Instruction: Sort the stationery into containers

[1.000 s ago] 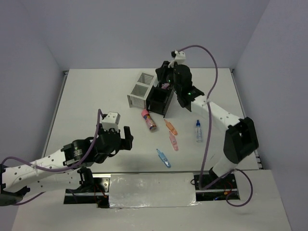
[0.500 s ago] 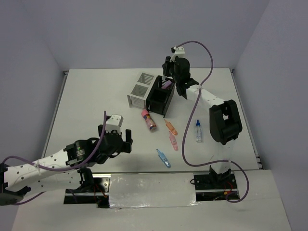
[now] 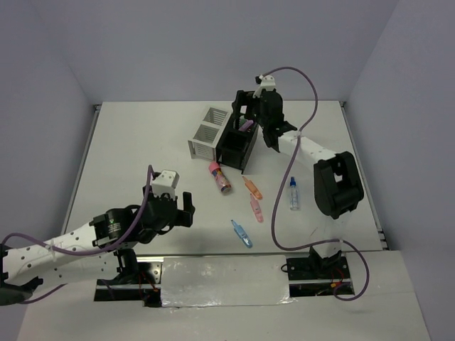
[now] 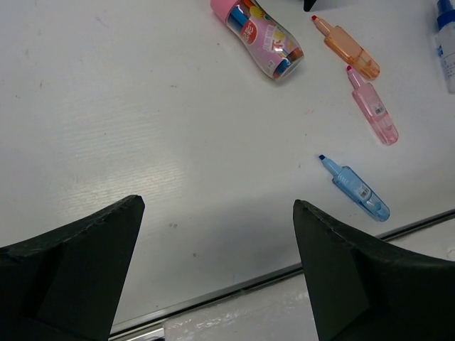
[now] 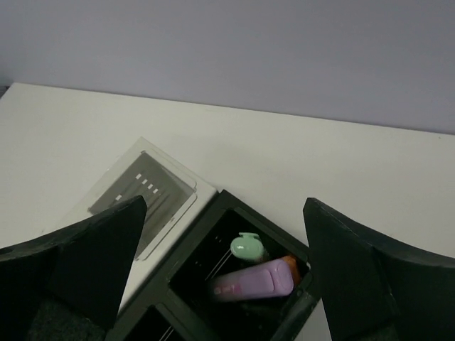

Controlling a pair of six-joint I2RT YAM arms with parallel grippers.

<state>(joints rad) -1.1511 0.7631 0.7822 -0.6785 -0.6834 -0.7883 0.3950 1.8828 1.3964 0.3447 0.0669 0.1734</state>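
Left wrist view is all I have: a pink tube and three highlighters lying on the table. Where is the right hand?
Observer: The right hand is open, above the black container.
Operator: Is anything in that box?
Observer: Yes. The right wrist view shows a purple highlighter lying tilted in one compartment, with a green-capped pen and an orange pen partly hidden behind it.
Operator: And the other box?
Observer: The white container stands right beside the black one, on its left in the top view. The one compartment the right wrist view shows looks empty.
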